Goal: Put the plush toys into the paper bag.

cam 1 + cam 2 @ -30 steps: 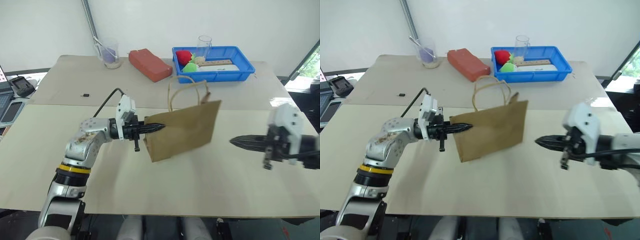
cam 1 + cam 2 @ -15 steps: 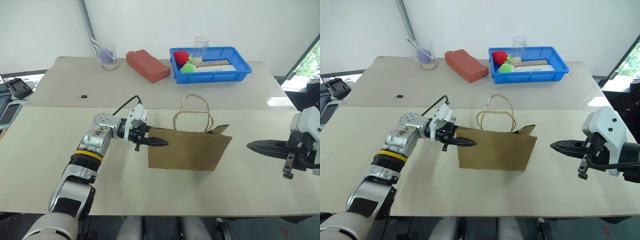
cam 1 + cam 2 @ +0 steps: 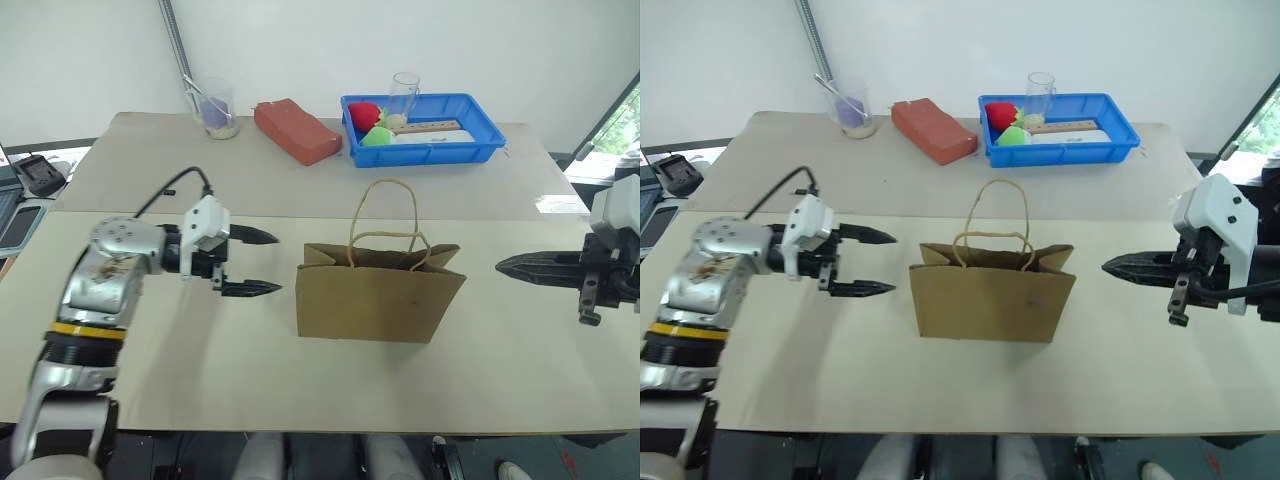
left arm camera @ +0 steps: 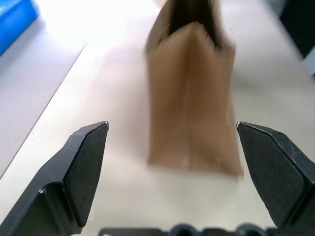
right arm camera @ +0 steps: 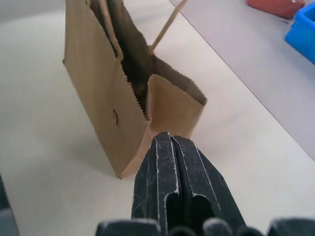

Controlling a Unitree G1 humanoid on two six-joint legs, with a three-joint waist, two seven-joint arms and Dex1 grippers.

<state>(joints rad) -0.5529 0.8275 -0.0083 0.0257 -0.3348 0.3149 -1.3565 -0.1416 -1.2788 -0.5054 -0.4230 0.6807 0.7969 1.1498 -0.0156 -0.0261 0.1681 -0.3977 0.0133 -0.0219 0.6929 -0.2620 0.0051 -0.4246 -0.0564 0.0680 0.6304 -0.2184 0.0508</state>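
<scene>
The brown paper bag [image 3: 380,300] stands upright on the table's near half, mouth open and both handles raised. To its left my left gripper [image 3: 272,263] is open, its fingers spread wide and pointing at the bag's side across a small gap; the left wrist view has that narrow side [image 4: 192,98] between them. On the bag's right my right gripper [image 3: 505,266] is shut and empty, aimed at the bag's other end [image 5: 167,105] from a short distance. The plush toys are in the blue tray; the bag's inside looks dark in the right wrist view.
At the back stands a blue tray [image 3: 440,153] with red and green round items and a clear glass [image 3: 405,92]. A reddish block [image 3: 298,130] and a cup [image 3: 218,108] sit to its left. A small black item [image 3: 172,190] lies on the left.
My left gripper has let go of the bag's side, opened wide and drawn back to the left. The bag went from lifted and tilted to standing upright on the table.
</scene>
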